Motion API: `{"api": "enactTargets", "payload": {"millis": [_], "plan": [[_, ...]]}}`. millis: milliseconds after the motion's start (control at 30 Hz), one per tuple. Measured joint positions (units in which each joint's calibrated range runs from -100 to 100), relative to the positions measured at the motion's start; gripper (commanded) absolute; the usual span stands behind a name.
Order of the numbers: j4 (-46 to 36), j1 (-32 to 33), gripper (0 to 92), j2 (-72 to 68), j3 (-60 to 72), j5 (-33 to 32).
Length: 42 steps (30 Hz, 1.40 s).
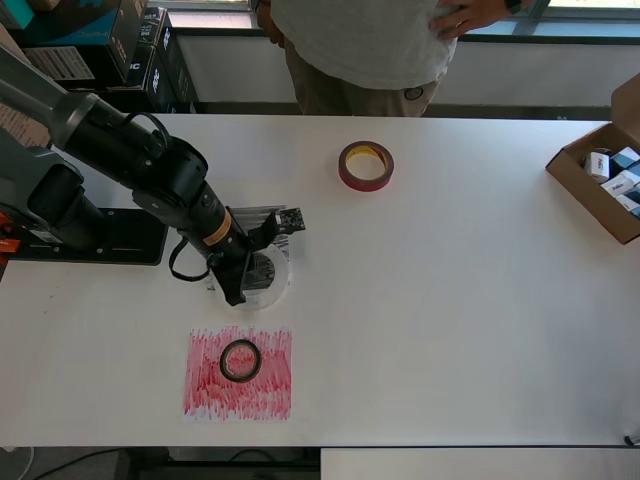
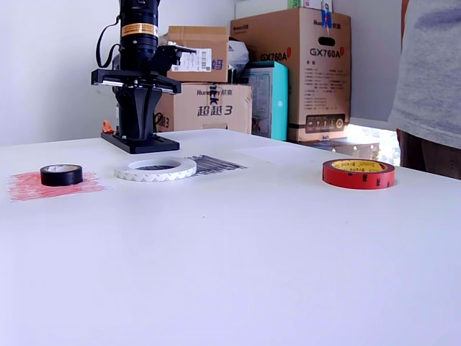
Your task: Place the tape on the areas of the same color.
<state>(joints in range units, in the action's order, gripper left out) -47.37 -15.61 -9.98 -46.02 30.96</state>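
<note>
The white tape ring [image 1: 281, 287] [image 2: 155, 170] lies flat, partly over the black scribbled area [image 1: 264, 270] [image 2: 213, 164]. My gripper [image 1: 254, 263] [image 2: 141, 128] points down above that ring, nearly closed, with nothing between its fingers. The small black tape [image 1: 240, 360] [image 2: 61, 174] sits on the red scribbled area [image 1: 238, 390] [image 2: 27, 186]. The dark-red tape with a yellow core [image 1: 365, 165] [image 2: 358, 174] lies alone on bare table. A faint white area [image 2: 277, 153] shows beyond the black scribble in the exterior view only.
The arm's black base plate [image 1: 110, 238] [image 2: 140, 143] is fixed at the overhead view's left. An open cardboard box [image 1: 600, 180] with small items sits at the right edge. A person [image 1: 365, 50] stands at the far side. Stacked cartons [image 2: 288, 65] are behind the table.
</note>
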Motion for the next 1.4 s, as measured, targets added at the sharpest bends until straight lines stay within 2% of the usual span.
{"api": "enactTargets", "payload": {"millis": [300,467,1400], "plan": [[0.0,-3.0,47.0,0.3,0.0,0.5],[0.0,-5.4,60.8,-0.7,0.0,0.5],[0.1,-5.1,61.9,-3.4,0.0,-0.3]]}}
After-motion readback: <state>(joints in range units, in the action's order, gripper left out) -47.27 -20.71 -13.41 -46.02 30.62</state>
